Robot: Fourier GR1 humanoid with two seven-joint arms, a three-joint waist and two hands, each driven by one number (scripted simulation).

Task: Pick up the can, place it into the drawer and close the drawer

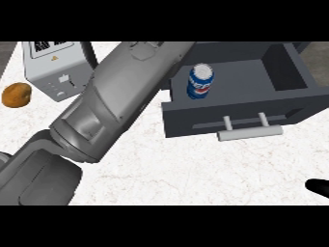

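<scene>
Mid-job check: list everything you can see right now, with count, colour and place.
can: one, blue, upright inside the open drawer
drawer: one, dark grey, open, upper right of the counter
handle: one, light grey, on the drawer's front
round item: one, orange-brown, far left
box: one, light grey with labels, upper left, partly behind the forearm
counter: one, white marbled
left forearm: one, grey, from lower left up to the drawer's left side; its hand is out of view
right hand: one, black, lower right edge
</scene>
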